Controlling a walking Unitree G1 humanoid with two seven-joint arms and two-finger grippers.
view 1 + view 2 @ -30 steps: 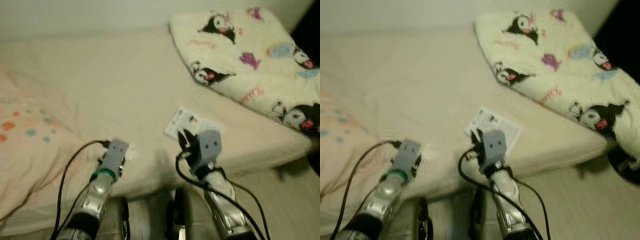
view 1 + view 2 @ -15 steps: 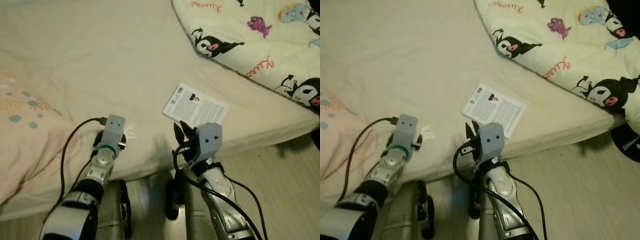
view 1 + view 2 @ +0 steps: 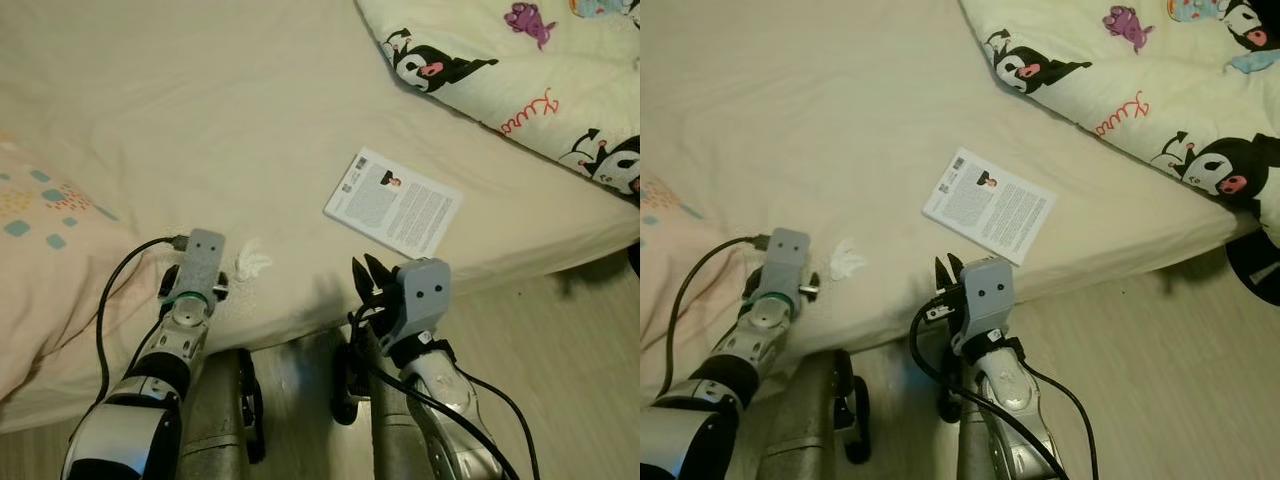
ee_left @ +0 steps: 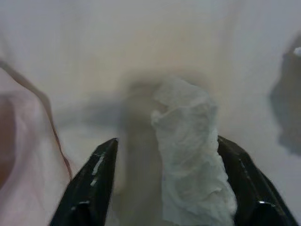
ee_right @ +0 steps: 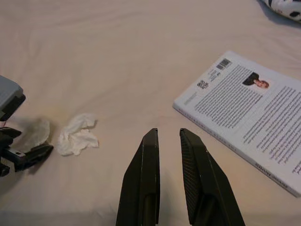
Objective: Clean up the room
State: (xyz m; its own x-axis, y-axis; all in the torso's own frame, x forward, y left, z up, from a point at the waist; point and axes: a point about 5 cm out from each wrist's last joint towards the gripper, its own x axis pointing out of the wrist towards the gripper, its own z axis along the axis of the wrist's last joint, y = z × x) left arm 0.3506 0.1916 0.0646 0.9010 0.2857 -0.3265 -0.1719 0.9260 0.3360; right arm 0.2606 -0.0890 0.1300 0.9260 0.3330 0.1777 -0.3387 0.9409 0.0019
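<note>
A crumpled white tissue (image 3: 250,265) lies on the cream bedsheet (image 3: 200,120) near the bed's front edge. My left gripper (image 3: 225,284) is low over the sheet just left of it. In the left wrist view its fingers (image 4: 91,186) stand open with a second tissue (image 4: 190,155) lying between them. A white paperback book (image 3: 395,203) lies back cover up on the sheet, to the right. My right gripper (image 3: 368,281) hovers at the bed's edge short of the book, its fingers (image 5: 150,155) nearly together and holding nothing.
A cream blanket with cartoon prints (image 3: 540,80) covers the bed's far right. A pale quilt with coloured dots (image 3: 40,210) lies at the left. Wooden floor (image 3: 570,390) runs along the bed's front edge, beside my legs (image 3: 220,420).
The camera has tilted down and come closer to the bed. My left gripper has drawn a little to the left of the tissue. My right gripper has pulled back from the book.
</note>
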